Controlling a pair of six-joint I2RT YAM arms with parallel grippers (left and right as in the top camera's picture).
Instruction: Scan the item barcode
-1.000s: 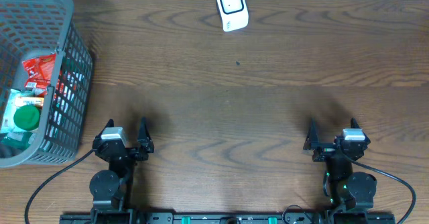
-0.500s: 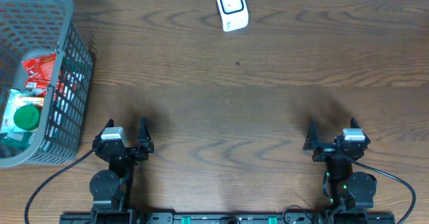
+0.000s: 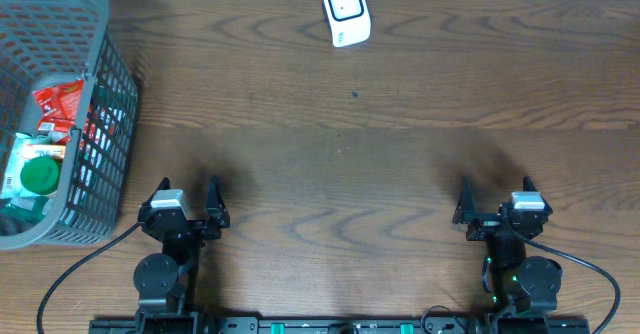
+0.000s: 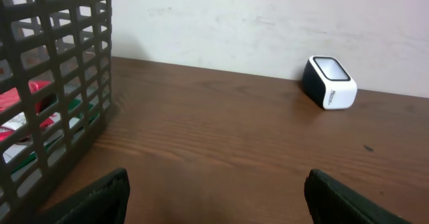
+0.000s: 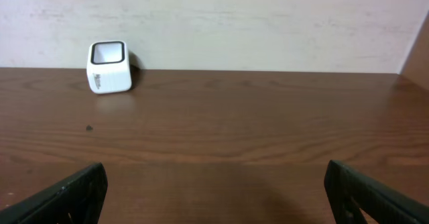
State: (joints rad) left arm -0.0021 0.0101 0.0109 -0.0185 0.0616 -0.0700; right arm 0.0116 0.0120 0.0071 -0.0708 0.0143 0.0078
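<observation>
A white barcode scanner [image 3: 346,11] with a dark window stands at the back middle of the wooden table; it also shows in the left wrist view, scanner [image 4: 329,82], and in the right wrist view, scanner [image 5: 109,67]. The items lie in a grey basket [image 3: 112,74] at the far left: a red packet [image 3: 58,106] and a green-capped container [image 3: 38,175]. My left gripper [image 3: 187,196] rests open near the front edge, right of the basket, with nothing between its fingers [image 4: 100,197]. My right gripper [image 3: 495,193] rests open at the front right, also empty.
The basket's grid wall [image 4: 53,83] fills the left side of the left wrist view. A pale wall [image 5: 214,23] runs behind the table's far edge. A small dark speck [image 3: 354,95] lies on the wood below the scanner.
</observation>
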